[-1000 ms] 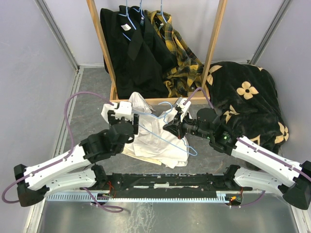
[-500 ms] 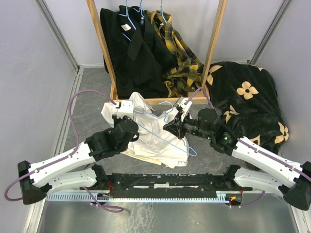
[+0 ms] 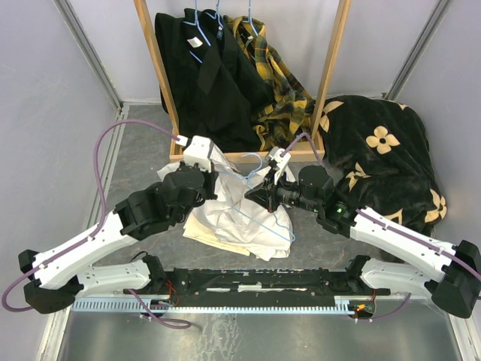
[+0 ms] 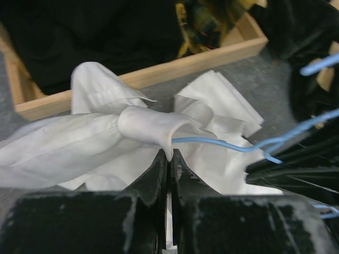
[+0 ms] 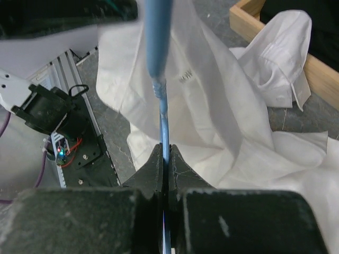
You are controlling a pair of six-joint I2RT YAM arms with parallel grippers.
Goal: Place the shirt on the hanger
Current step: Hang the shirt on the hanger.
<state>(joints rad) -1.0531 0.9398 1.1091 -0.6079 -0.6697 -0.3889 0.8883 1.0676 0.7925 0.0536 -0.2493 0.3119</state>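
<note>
The white shirt (image 3: 225,219) lies crumpled on the grey floor in front of the wooden rack. My left gripper (image 4: 169,154) is shut on a fold of the shirt (image 4: 79,137), pinched up at its edge. One arm of the light-blue wire hanger (image 4: 222,144) runs into that fold. In the top view the left gripper (image 3: 208,180) sits over the shirt's upper left part. My right gripper (image 5: 165,151) is shut on the hanger (image 5: 161,100) wire, above the shirt (image 5: 222,121). From above, the right gripper (image 3: 257,194) holds the hanger (image 3: 279,228) tilted across the cloth.
A wooden rack frame (image 3: 248,156) stands just behind the shirt, with black garments (image 3: 210,83) and a plaid shirt (image 3: 278,90) on blue hangers. A black flowered blanket (image 3: 383,150) is heaped at the right. Grey walls close both sides; a black rail (image 3: 255,282) runs along the near edge.
My left gripper went from open to shut on a fold of the shirt and moved up toward the rack, lifting cloth. The right gripper shifted the hanger slightly left.
</note>
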